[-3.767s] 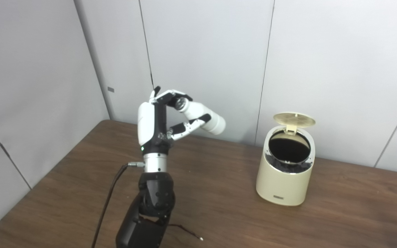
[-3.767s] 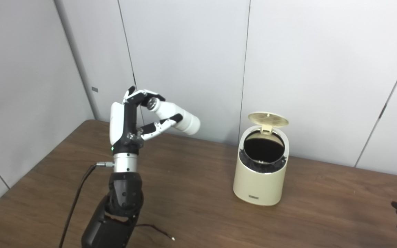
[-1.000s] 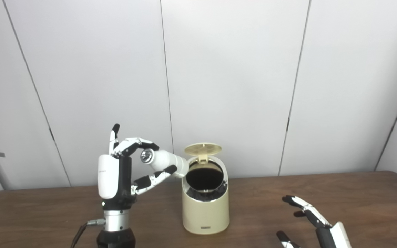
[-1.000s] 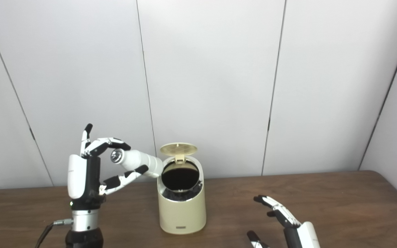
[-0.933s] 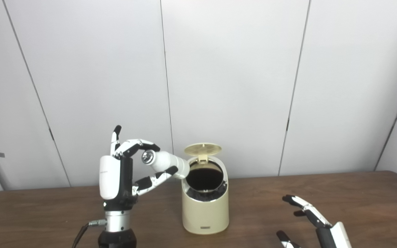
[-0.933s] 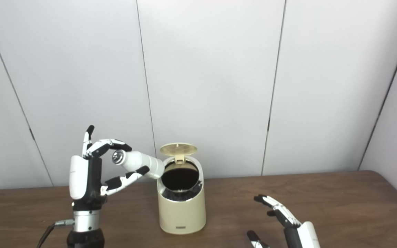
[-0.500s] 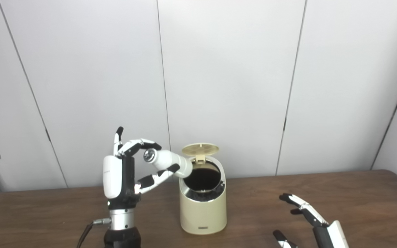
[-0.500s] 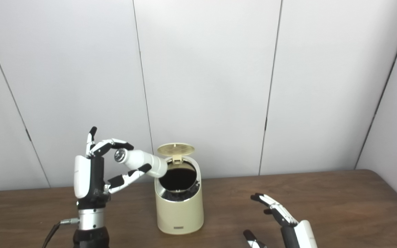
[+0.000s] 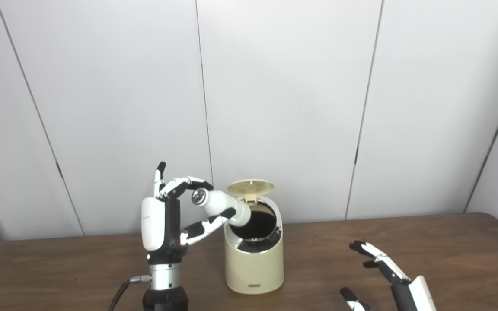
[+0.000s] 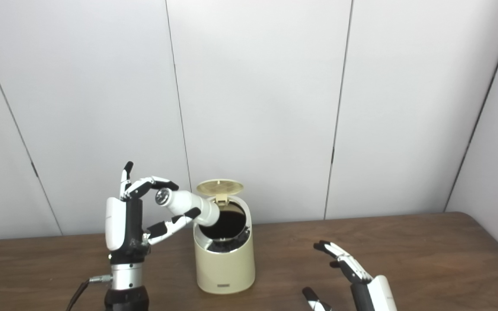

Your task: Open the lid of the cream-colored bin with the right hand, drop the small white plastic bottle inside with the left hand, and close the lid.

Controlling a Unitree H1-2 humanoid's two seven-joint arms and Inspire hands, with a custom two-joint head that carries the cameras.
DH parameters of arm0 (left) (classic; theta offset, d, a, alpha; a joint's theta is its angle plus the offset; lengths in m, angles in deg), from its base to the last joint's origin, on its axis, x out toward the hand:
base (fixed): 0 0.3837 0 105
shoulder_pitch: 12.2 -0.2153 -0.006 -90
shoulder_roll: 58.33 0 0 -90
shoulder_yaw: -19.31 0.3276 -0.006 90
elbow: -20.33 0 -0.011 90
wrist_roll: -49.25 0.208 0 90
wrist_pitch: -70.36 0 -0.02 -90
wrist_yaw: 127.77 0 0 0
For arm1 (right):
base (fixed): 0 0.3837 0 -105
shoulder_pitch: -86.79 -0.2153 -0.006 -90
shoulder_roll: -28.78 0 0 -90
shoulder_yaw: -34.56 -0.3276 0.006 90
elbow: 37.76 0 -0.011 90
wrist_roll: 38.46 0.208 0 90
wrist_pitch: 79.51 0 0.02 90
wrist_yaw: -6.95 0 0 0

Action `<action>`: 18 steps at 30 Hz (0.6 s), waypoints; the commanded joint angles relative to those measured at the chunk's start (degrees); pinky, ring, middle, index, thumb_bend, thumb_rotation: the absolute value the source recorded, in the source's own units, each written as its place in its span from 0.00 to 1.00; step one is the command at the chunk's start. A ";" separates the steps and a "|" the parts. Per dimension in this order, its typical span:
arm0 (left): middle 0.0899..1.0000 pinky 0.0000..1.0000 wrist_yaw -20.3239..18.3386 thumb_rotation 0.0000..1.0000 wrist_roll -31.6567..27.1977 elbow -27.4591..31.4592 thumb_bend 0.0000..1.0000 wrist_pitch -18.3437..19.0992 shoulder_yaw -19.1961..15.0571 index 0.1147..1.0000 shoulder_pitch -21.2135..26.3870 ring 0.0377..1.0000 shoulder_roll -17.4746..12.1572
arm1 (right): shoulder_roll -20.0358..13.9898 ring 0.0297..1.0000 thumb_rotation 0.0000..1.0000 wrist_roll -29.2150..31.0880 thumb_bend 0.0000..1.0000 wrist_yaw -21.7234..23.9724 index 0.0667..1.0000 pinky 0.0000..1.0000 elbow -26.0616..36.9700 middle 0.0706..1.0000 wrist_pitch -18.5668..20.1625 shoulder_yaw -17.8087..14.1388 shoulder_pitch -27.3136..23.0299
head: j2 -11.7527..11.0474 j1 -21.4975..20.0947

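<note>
The cream-colored bin point(image 9: 254, 263) stands on the brown table, its round lid point(image 9: 250, 187) tipped up at the back and its dark mouth showing. My left hand point(image 9: 169, 218) is raised just left of the bin and shut on the small white plastic bottle point(image 9: 223, 206). The bottle slants down to the right, cap end toward the hand, and its base overlaps the left rim of the bin's mouth. My right hand point(image 10: 352, 276) hovers low at the front right of the bin, open, fingers spread, holding nothing.
The wooden table point(image 9: 59, 268) runs the width of the view, with white wall panels point(image 9: 283, 86) close behind the bin. A black cable point(image 9: 121, 291) hangs by the left wrist. The table's right end point(image 10: 491, 242) shows at the far right.
My left hand has carried the bottle to the right, and its base now overlaps the bin's mouth. Since 3.8 s ago the camera has swung, bringing the right hand into view.
</note>
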 commanded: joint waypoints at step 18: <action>0.43 1.00 -0.75 0.00 2.00 0.83 0.53 -0.17 2.47 0.42 2.89 0.64 -1.38 | -0.58 0.79 0.33 -0.39 0.21 -2.64 0.78 0.66 -3.67 0.81 -2.11 0.90 0.21 | 0.53 -0.10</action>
